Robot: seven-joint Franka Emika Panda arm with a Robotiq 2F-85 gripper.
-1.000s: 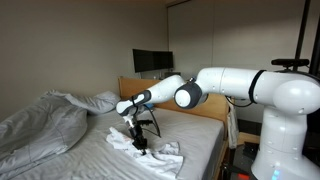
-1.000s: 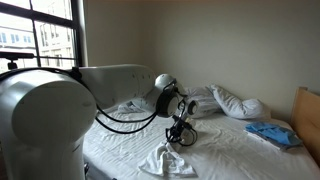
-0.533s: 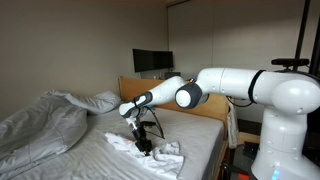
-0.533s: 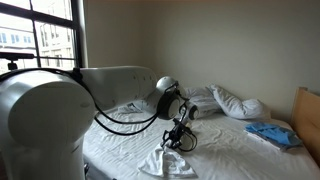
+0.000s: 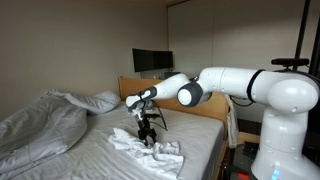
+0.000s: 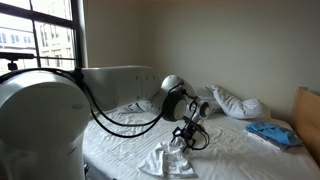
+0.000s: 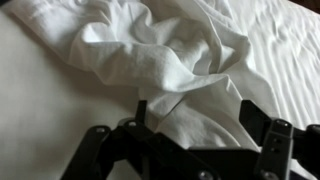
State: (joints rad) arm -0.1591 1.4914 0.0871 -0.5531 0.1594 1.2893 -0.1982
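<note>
A crumpled white cloth (image 5: 165, 150) lies on the white bed sheet (image 5: 195, 135), also seen in the other exterior view as the cloth (image 6: 160, 162). My gripper (image 5: 147, 130) hangs just above it, pointing down, and shows from the other side as the gripper (image 6: 186, 138). In the wrist view the cloth (image 7: 170, 50) fills much of the frame. The gripper (image 7: 197, 115) stands open there, its two black fingers (image 7: 262, 125) wide apart with a fold of cloth below the gap. Nothing is gripped.
A bunched grey duvet (image 5: 40, 125) lies at one end of the bed. Pillows (image 6: 235, 102) and a blue cloth (image 6: 268, 133) lie near the wooden headboard (image 6: 305, 115). A dark monitor (image 5: 150, 62) stands behind the bed, and a window (image 6: 40, 35) is on the wall.
The jaws went from shut on the white cloth to wide open, letting it go. The gripper rose slightly off the cloth and shifted toward the headboard.
</note>
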